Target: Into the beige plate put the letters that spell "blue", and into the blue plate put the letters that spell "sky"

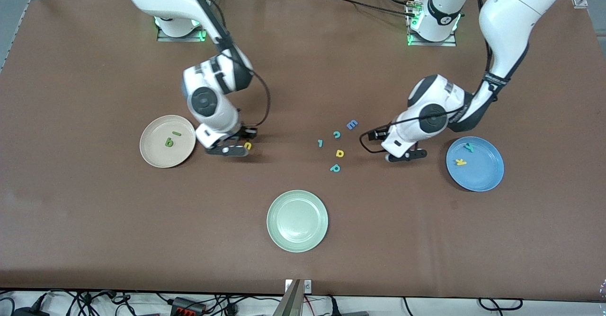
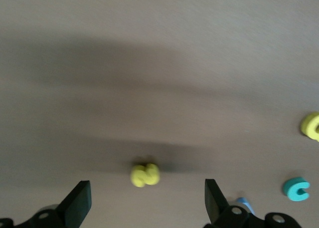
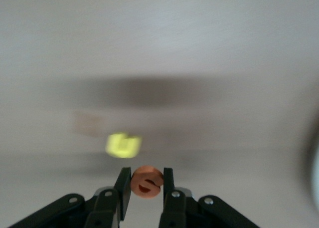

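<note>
In the front view, the round cream-beige plate (image 1: 167,141) already held the dark green foam b (image 1: 169,142) and green bar l (image 1: 176,133), and the bright blue rimmed plate (image 1: 475,163) held the yellow k (image 1: 460,162) and teal y (image 1: 469,147). The right gripper (image 1: 235,148) sat beside the yellow u (image 1: 247,145), just off the beige plate; the left gripper (image 1: 406,155) hung beside the blue plate. The left wrist view showed its fingers (image 2: 77,204) spread wide over the yellow foam s (image 2: 145,174), which judging by this wanted descent and closing. The right wrist view showed jaws clamped on the orange foam e (image 3: 147,182), due a carry to the beige plate. No readable writing.
</note>
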Tool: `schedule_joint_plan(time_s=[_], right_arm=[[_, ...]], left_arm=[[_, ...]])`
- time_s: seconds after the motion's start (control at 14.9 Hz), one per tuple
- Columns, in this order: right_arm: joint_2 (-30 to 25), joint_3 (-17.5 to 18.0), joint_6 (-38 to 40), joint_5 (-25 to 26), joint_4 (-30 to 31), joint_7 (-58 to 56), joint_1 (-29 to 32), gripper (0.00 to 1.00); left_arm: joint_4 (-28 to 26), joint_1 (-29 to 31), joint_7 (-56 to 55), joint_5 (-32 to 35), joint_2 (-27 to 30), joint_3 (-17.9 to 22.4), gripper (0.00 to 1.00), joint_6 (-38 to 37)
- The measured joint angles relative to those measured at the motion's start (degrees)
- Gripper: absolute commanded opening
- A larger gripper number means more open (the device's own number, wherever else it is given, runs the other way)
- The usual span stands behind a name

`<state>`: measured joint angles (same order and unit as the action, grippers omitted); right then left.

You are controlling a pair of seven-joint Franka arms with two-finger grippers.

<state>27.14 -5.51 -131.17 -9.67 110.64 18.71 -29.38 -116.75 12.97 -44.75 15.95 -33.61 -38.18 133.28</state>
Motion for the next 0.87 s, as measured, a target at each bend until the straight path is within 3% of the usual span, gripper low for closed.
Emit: schedule_joint_plan(time_s=[0.07, 0.34, 0.74, 0.87], right_arm=[[-1.1, -0.4, 2.9, 0.0, 0.1, -4.6, 3.6, 0.14], [-2.8, -1.2, 7.6, 0.0, 2.8, -20.0, 15.0, 0.14], [-2.5, -2.1, 7.4, 3.0, 5.6, -29.4, 20.6, 0.16], [-2.4, -2.2, 7.4, 4.1, 5.6, -29.9, 21.1, 0.27]], left_arm=[[-0.9, -0.8, -1.8, 1.6, 0.0, 0.0, 0.99, 1.6], [-3.6, -0.7, -3.2, 3.4, 0.0, 0.8, 0.80, 4.9], [-4.2, -0.5, -3.2, 6.0, -0.1, 1.3, 0.67, 5.1], [-4.4, -0.4, -3.3, 7.9, -0.4, 2.0, 0.57, 5.2]])
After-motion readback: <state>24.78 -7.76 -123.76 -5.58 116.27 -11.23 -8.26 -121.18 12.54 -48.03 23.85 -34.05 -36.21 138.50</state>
